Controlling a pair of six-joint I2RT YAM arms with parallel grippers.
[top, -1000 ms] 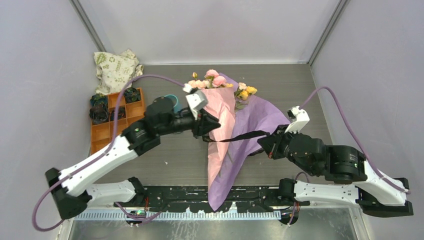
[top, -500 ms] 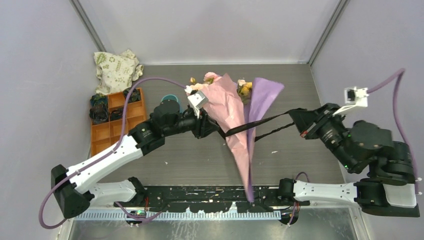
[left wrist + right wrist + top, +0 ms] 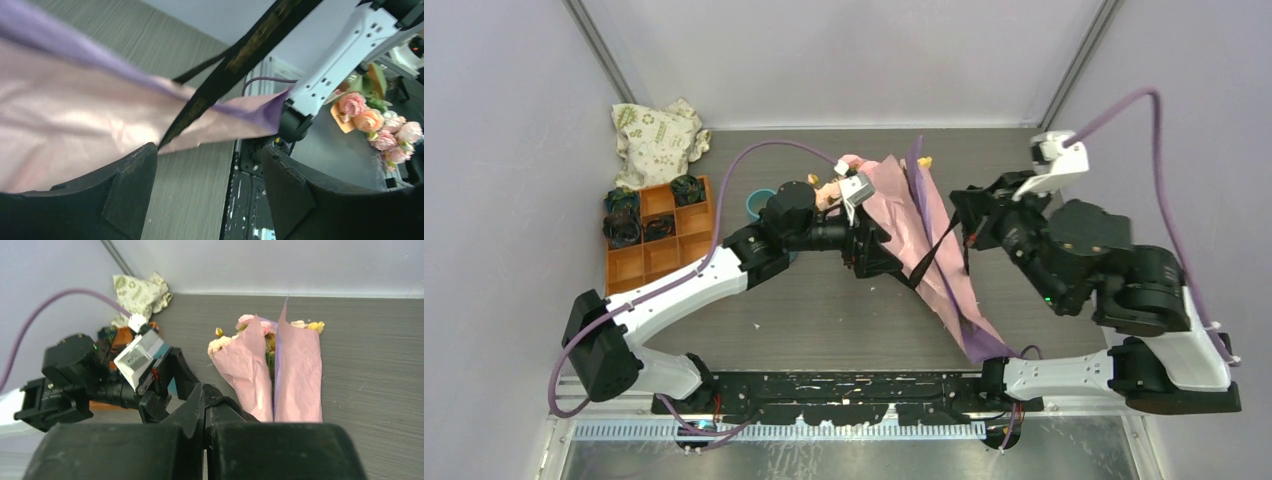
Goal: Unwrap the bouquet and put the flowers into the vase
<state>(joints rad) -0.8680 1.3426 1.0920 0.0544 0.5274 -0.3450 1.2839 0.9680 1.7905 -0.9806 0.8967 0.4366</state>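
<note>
— Where is the bouquet (image 3: 896, 212) to be found?
— It is laid across the middle of the tabletop (image 3: 814, 320), blooms toward the far wall. Its pink inner wrap is seen as two folds side by side. The purple sheet (image 3: 974, 340) is stretched toward the near edge, its tip ending by the right arm's base.

— What is hidden or hard to make out?
— Of the flowers (image 3: 218, 345), only a few pink, cream and yellow heads are shown at the mouth of the wrap; the stems are covered. The vase (image 3: 755, 203) is largely masked by the left arm, so only a teal rim is seen. The left wrist view is blurred.

— And the grippers?
— The left gripper (image 3: 207, 155) is spread wide at the bouquet's left side, with nothing clamped. The black ribbon (image 3: 220, 84) is seen running just beyond its fingers. The right gripper (image 3: 205, 396) is closed on the ribbon's end, which is seen from above stretched to its tip. In its own view part of the ribbon is seen at the fingertips.

— Is room left for moving?
— Bare tabletop is left in front of the left arm and to the right of the bouquet. The left arm is placed between bouquet and vase. An orange tray (image 3: 627, 265) and a cloth bag (image 3: 656, 135) are set at the far left, close together.
</note>
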